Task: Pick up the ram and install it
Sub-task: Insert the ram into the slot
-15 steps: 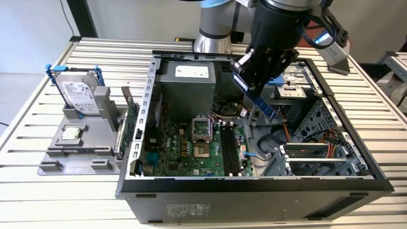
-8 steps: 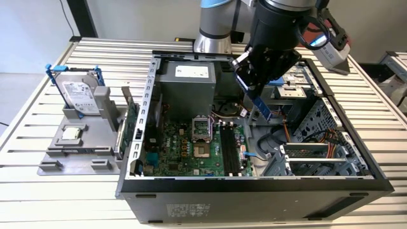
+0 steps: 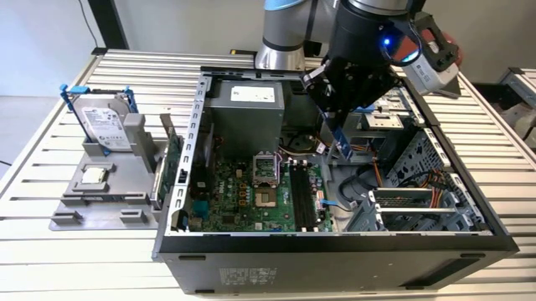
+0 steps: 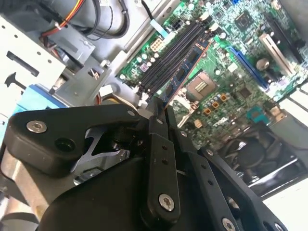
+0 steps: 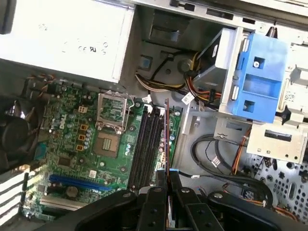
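I look down from afar on a pale slatted metal table carrying an open black tower computer case that lies on its side. Inside the case, the green motherboard lies flat, with its bank of long black memory slots toward the exterior view's right.

My black two-fingered end effector hangs over the case interior, clenched on the ram, a long, narrow, thin circuit-board stick with small dark chips along its face. The stick hangs on edge below the fingers. It sits above the board and close to the slot bank, and I judge that it is not seated. In the first wrist view the end effector pinches the ram edge-on, running roughly alongside the slots. In the second wrist view the stick reaches out from the fingertips toward the same slots.

I take the ram to be light and stiff, but thin and fragile. It is best gripped across its flat faces near the upper edge, well clear of the contact edge. I expect any twist or skew to bind it in a slot, so the hold needs to stay square.
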{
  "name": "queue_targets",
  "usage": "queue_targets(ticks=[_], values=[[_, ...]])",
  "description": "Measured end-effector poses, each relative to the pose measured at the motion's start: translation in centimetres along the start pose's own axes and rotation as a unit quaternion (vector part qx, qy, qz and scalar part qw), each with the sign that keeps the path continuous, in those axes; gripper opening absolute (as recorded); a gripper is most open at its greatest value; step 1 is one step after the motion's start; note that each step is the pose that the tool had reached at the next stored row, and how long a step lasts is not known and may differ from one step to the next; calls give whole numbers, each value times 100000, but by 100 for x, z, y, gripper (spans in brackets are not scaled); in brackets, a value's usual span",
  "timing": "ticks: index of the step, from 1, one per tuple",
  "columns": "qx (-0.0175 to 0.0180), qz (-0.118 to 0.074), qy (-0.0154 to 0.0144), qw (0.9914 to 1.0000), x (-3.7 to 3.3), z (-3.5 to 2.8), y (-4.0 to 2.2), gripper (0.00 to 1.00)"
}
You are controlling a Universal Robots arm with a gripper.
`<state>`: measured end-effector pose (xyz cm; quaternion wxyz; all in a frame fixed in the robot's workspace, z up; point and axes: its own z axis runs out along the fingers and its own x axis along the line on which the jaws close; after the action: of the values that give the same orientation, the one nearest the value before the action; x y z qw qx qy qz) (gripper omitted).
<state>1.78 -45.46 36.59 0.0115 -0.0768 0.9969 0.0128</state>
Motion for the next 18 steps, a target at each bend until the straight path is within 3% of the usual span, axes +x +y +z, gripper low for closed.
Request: queue_targets(ticks=[3, 7, 13, 18], values=[[64, 2701, -65, 99963, 0, 4, 0, 0], [163, 5929, -138, 99824, 0, 10, 0, 0], [207, 6263, -172, 99803, 1, 16, 0, 0], [331, 8997, -300, 99593, 15, 100, 0, 0]])
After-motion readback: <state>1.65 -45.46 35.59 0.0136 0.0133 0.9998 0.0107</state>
